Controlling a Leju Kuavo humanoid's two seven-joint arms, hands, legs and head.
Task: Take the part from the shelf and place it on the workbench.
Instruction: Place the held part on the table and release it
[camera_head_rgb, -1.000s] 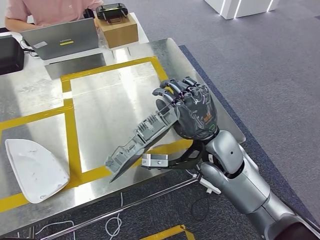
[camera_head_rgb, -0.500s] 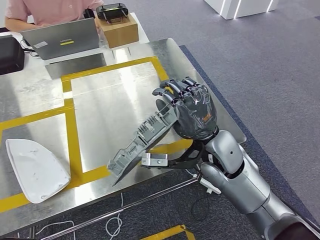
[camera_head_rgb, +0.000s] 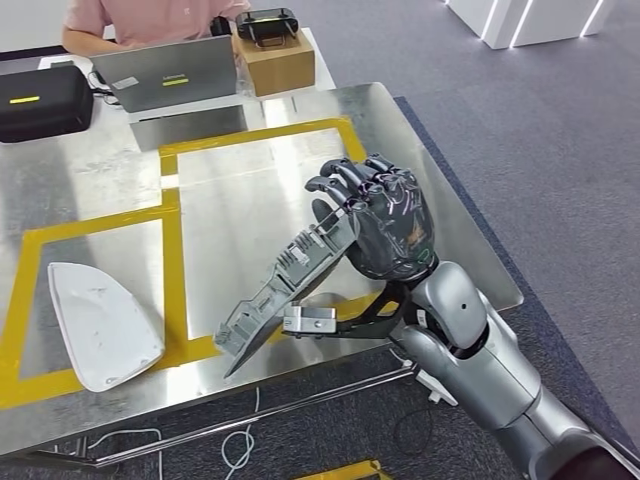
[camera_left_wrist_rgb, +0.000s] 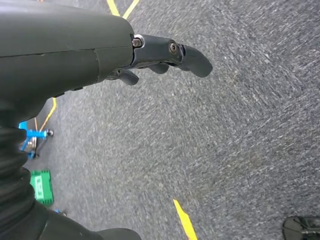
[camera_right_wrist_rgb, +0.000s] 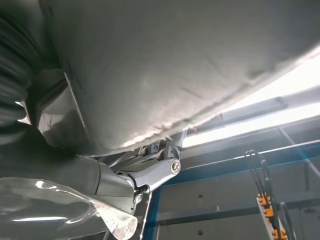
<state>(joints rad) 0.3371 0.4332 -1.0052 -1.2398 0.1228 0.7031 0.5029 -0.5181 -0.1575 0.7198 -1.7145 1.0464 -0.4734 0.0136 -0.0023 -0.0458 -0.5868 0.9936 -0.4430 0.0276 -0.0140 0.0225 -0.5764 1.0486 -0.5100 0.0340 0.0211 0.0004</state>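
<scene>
long grey ribbed part (camera_head_rgb: 290, 283) tilted above workbench (camera_head_rgb: 241, 200)

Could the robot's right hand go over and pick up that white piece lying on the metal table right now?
Probably not yet: the right hand is already holding the long grey part, and the white piece lies well off toward the table's far left.

Part's (camera_head_rgb: 290, 285) upper end hidden under right hand (camera_head_rgb: 381, 220), person (camera_head_rgb: 151, 18) cut off by top edge

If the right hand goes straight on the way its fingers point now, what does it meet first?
The right hand, holding the grey part, points across the workbench. Probably it meets the bare metal inside the yellow tape first; depth is unclear.
</scene>
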